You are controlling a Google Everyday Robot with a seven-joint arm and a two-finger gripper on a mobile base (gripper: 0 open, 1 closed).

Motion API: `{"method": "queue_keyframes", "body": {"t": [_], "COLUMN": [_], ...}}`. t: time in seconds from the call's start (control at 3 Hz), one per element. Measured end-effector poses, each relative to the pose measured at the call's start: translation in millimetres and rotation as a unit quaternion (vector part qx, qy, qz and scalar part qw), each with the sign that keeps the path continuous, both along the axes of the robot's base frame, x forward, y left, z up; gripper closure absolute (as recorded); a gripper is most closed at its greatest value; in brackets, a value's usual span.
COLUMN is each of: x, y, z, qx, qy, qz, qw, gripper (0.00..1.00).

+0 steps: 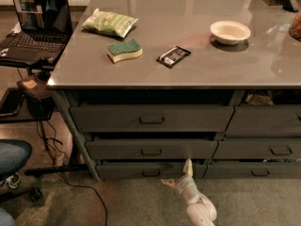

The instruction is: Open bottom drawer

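The bottom drawer [127, 170] is the slimmest grey front of the left stack under the counter, with a small loop handle [151, 173] at its centre. Two taller grey drawers [150, 118] [150, 149] sit above it. My gripper [178, 174] is on a white arm coming up from the bottom edge, just right of the handle and in front of the drawer's right part. It is open and holds nothing: one finger [188, 165] points up against the drawer front, the other [167, 182] points left, below the handle.
The neighbouring stack's drawers [261, 171] are at the right. On the counter [197, 74] lie a chip bag [109, 22], sponge [124, 50], dark packet [173, 56] and white bowl [230, 32]. A laptop [33, 27] on a stand, cables [70, 182] and a chair [11, 157] are at the left.
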State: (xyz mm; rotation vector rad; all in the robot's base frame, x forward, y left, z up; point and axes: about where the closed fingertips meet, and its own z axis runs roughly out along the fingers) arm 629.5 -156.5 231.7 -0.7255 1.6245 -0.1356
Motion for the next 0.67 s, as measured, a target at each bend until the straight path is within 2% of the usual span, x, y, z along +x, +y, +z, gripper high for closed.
{"method": "queue_keyframes", "body": {"t": [0.33, 0.67], "x": [10.1, 13.3], "y": [-7.8, -9.0], "z": [-2.4, 1.4], "qx": [-0.048, -0.082], "qy": [-0.018, -0.032], "qz": [-0.005, -0.001], "qw": [0.9987, 0.9961], "gripper": [0.0, 0.0]}}
